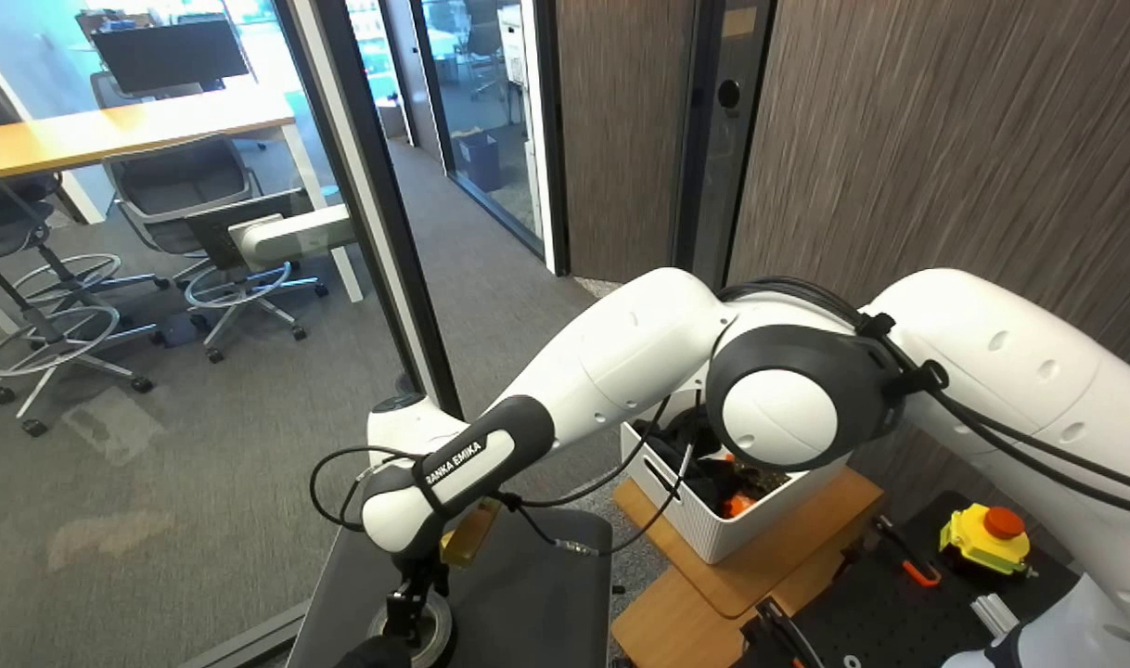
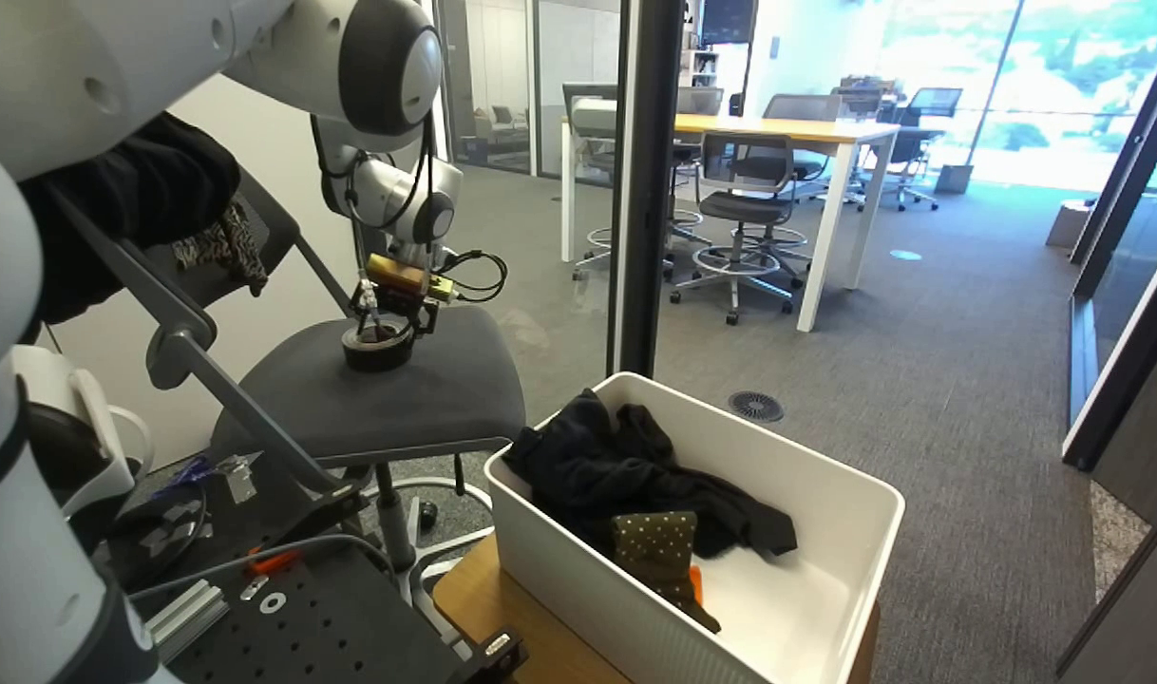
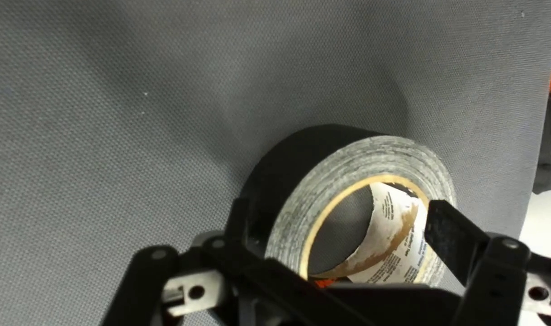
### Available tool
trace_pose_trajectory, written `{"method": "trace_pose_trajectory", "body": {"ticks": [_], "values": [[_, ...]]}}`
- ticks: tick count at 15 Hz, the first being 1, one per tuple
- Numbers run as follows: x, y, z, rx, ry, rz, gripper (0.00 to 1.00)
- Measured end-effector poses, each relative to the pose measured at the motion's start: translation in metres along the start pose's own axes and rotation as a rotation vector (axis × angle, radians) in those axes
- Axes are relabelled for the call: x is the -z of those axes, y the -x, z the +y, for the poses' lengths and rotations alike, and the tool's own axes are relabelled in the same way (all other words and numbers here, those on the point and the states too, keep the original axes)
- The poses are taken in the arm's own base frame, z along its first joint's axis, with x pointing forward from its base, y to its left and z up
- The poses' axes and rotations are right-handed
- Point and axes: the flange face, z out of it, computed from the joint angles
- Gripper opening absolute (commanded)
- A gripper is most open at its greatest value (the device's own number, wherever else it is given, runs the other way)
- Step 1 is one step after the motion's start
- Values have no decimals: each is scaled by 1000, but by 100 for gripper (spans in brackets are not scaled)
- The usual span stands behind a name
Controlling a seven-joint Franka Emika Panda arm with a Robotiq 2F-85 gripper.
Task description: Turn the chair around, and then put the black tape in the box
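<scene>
So, going by the wrist view, I have the gripper (image 3: 341, 222) spread wide over the black tape (image 3: 332, 185), which lies on the chair (image 3: 135, 113) just below it. One finger stands beside the tape's outer wall, the opposite one overlaps its far side; contact I can't tell. I'd call this the picking-up step, though whether the chair's turn is done I can't judge. Next I'd settle the grip, squeeze, and lift.

In an exterior view my arm (image 1: 611, 357) slopes down toward the chair, wrist low, fingers pointing downward.

In an exterior view the box (image 2: 578, 589) stands well apart from the gripper, past the chair's edge, dark clothes (image 2: 626, 475) bunched inside.
</scene>
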Motion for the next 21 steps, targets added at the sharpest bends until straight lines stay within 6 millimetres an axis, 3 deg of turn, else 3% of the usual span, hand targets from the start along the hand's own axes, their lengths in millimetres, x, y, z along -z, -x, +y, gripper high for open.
{"method": "trace_pose_trajectory", "body": {"ticks": [8,9,11,18,21], "values": [[-23,-3,14,-42,-16,0,99],[-25,-3,15,-46,-17,1,74],[-26,-4,17,-52,-19,2,68],[-22,-6,32,-67,-1,12,15],[-22,-7,35,-70,0,16,17]]}}
